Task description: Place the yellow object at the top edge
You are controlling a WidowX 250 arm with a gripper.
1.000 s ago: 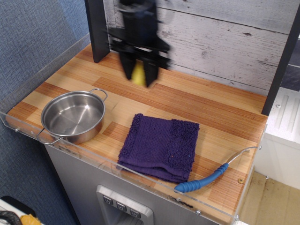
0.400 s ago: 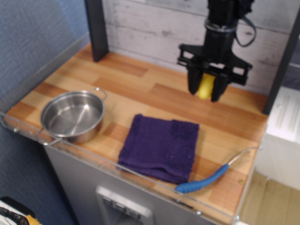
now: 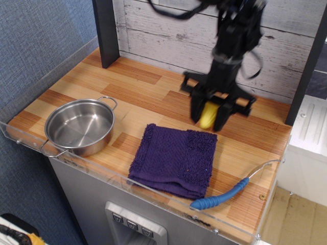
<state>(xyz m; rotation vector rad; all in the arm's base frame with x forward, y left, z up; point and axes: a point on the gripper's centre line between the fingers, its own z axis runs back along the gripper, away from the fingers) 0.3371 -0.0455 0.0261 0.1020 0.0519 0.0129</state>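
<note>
Robot arm (image 3: 236,30): matte black throughout, built of blocky segments stacked into a narrow column, somewhat blurred at the upper part. Black cables (image 3: 176,11) loop loosely from the top of the frame along the column, with another loop bulging at its right side. Gripper (image 3: 210,116): black, broad flat crossbar body with squared ends, carrying two thick, blunt, downward-pointing black fingers (image 3: 196,108). No markings, screws or labels legible.

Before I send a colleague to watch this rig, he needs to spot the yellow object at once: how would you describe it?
Find the wooden counter backed by grey planks, then the black gripper hanging over its far right part, just behind the purple cloth. The yellow object is the small stubby piece pinched between its fingers, the only bright yellow thing there.
</note>
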